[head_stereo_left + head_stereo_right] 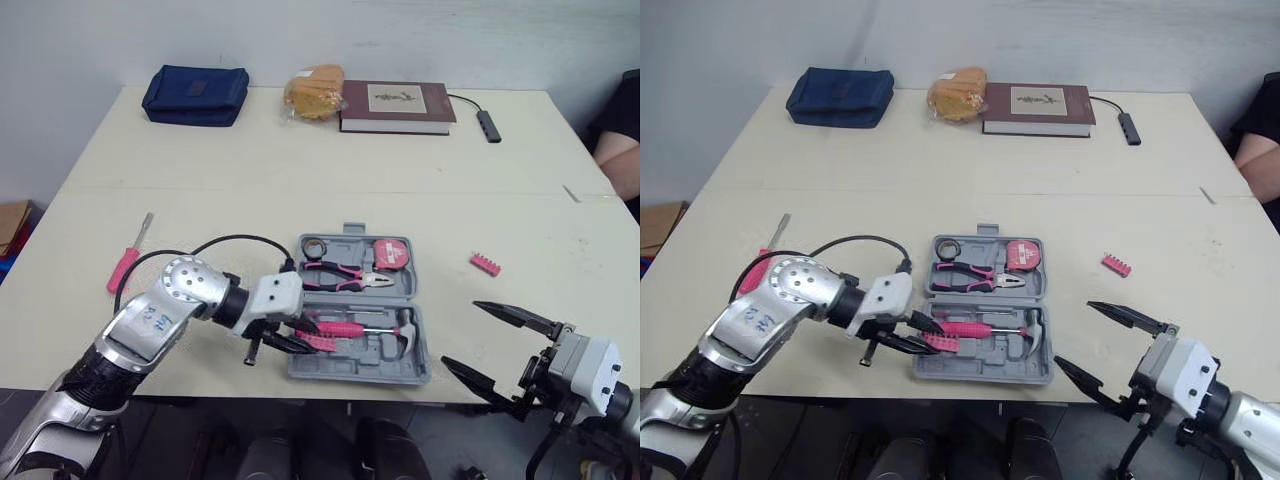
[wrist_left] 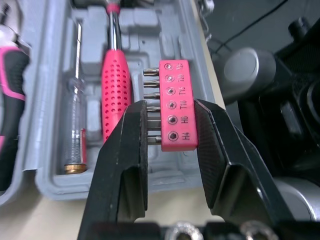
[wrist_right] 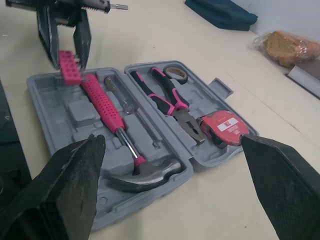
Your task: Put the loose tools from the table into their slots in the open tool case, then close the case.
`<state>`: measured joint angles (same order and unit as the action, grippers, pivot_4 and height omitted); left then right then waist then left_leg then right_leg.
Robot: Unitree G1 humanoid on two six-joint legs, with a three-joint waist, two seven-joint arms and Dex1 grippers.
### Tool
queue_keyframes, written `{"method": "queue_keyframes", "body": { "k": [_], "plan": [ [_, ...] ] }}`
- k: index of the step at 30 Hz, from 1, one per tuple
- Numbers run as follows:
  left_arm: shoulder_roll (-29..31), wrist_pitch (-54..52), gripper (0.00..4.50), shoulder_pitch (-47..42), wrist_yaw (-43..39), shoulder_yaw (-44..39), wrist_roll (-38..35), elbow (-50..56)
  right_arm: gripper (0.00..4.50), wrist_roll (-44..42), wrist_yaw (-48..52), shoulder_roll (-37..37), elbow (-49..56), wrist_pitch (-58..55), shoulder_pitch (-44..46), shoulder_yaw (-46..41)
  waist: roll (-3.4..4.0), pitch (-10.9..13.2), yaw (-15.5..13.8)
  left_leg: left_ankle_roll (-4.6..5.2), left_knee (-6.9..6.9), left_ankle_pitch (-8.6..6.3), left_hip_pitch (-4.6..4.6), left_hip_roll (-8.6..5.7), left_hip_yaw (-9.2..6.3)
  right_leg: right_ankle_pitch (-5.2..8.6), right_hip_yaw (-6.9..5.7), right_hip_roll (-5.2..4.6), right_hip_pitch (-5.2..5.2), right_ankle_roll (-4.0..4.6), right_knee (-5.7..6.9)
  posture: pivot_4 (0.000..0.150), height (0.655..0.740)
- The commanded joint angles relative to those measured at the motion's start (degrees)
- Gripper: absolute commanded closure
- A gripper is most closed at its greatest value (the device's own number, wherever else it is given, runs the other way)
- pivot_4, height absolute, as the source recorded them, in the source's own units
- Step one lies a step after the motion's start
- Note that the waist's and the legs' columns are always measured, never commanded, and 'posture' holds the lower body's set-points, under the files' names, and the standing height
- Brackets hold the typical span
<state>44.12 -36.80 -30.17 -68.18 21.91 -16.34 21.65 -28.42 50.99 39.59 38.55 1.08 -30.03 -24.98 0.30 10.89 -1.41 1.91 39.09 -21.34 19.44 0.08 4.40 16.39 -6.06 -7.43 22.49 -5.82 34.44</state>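
While the left tool [image 1: 296, 340] is clenched across a pink bit holder [image 2: 176, 85], pinching it between both fingers, the strip hangs over the near left corner of the open grey case [image 1: 360, 374], just beside the red-pink handle of the hammer [image 3: 107, 112]. Whether the strip already touches the tray I cannot tell. The step in hand looks like seating this bit holder in its recess in the near half of the case.

The far half holds the pliers [image 1: 340, 278] and the tape measure [image 1: 391, 253], and the hammer lies in its slot. Two items lie loose on the counter [image 1: 250, 170]: a pink-handled screwdriver [image 1: 127, 262] well to the left of the case, and a second pink bit strip [image 1: 485, 264] to its right. The right tool [image 1: 462, 334] hovers released, fingers spread wide and grasping nothing, at the counter's near edge, right of the case.

The next move probably calls for lining the strip up with the moulded recess, lowering it until it sits flat, and only then letting go; a tilted strip could ride on the hammer handle and later block the lid. The loose strip is near the right tool. The lid stays open until both remaining pieces are stowed.
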Motion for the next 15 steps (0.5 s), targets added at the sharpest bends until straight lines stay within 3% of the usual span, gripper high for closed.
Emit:
{"method": "queue_keyframes", "body": {
  "k": [1, 15],
  "plan": [
    [1.9, -3.8, 3.81, -1.3, 2.0, 2.9, 3.9, 3.2, 0.0, -0.9, -0.2, 0.0, 2.2, -0.1, 0.3, -1.7, 0.0, 0.0, 0.0, 0.0, 0.0, 0.0, 0.01, 0.0, 0.0, 0.0, 0.0, 0.01, 0.0, 0.01, 0.0, 0.15, 0.74],
    [0.0, -7.9, 3.81, -2.1, 6.6, 5.9, 7.5, 3.1, 0.0, -0.3, 0.3, -0.4, 1.4, 0.8, 0.4, -1.6, -0.01, 0.0, -0.1, 0.06, 0.01, 0.06, 0.02, -0.03, -0.03, 0.0, -0.01, -0.06, -0.01, 0.01, 0.01, 0.15, 0.74]
  ]
}}
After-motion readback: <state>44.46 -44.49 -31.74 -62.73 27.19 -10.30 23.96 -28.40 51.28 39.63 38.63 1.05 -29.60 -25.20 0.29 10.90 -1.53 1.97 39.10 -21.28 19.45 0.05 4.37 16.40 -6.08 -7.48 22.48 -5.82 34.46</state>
